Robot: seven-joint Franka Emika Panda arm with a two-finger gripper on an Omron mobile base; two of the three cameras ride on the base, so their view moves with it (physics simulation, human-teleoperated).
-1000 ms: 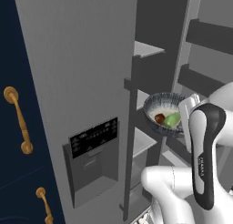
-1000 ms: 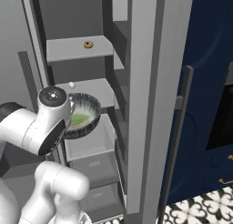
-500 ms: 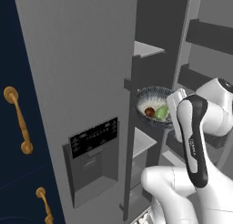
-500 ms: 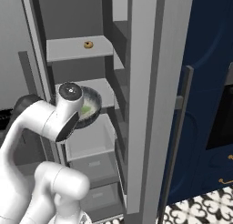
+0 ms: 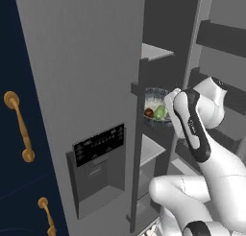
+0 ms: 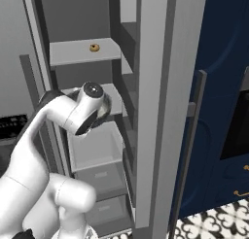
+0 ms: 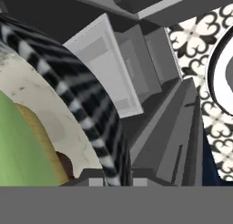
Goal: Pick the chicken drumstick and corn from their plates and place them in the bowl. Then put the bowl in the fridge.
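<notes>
In the left base view, the round deep dark-grey bowl (image 5: pixel 157 108) sits right of centre, held inside the open tall plain grey fridge (image 5: pixel 86 100), level with a middle shelf. The reddish-brown chicken drumstick (image 5: pixel 149 113) and the yellow corn cob in its pale green husk (image 5: pixel 160 112) lie inside it. The claw itself is hidden behind the white wrist, but it is clamped on the bowl's near rim.

In the right base view, the arm's wrist covers most of the bowl at centre left; a small brown ring-shaped item (image 6: pixel 94 47) rests on the upper grey shelf.

In the hand view, the bowl's textured striped wall (image 7: pixel 77 95) and speckled inside curve across the left, the corn (image 7: pixel 18 150) pressed close.

The bowl looks stiff and, loaded, fairly heavy; a one-sided rim hold probably lets it tip, so it wants level handling.
</notes>
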